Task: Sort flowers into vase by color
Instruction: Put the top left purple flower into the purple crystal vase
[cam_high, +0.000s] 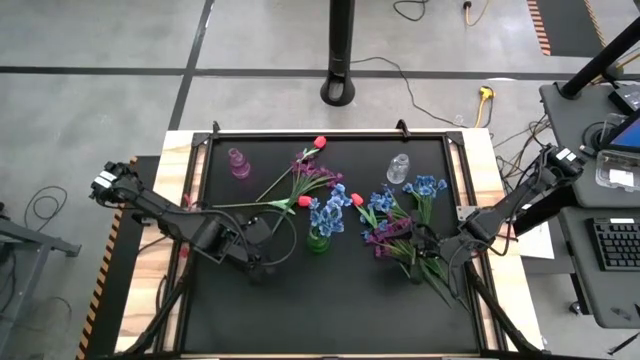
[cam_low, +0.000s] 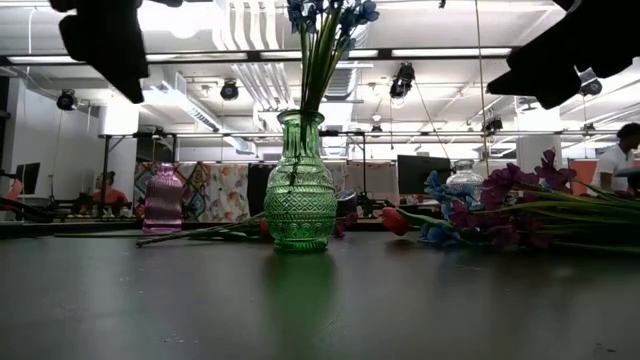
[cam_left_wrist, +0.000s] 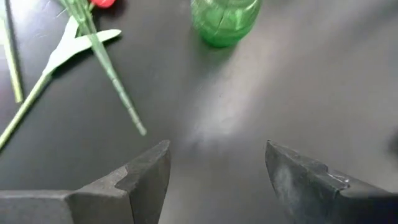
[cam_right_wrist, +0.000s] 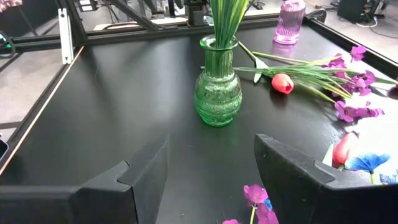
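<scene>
Flowers lie in two loose heaps on your black bench (cam_high: 220, 310), and some already stand in the green vase (cam_high: 318, 240): blue blossoms (cam_high: 327, 214) on green stems. Your left gripper (cam_high: 262, 268) hangs well above the bench, close beside that vase, fingers (cam_left_wrist: 146, 180) spread wide and holding nothing. Ahead of it and off to its side lie purple flowers (cam_high: 315, 168) with a red tulip (cam_high: 304, 201) whose stem reaches toward the gripper; another red bud (cam_high: 320, 142) and the pink vase (cam_high: 240, 163) sit beyond them. Your right gripper (cam_high: 425, 262) hovers over the second heap (cam_high: 400, 225) of blue, purple and red blooms, jaws likewise wide and empty. A clear vase (cam_high: 398, 168) stands past that heap, far from this gripper.
</scene>
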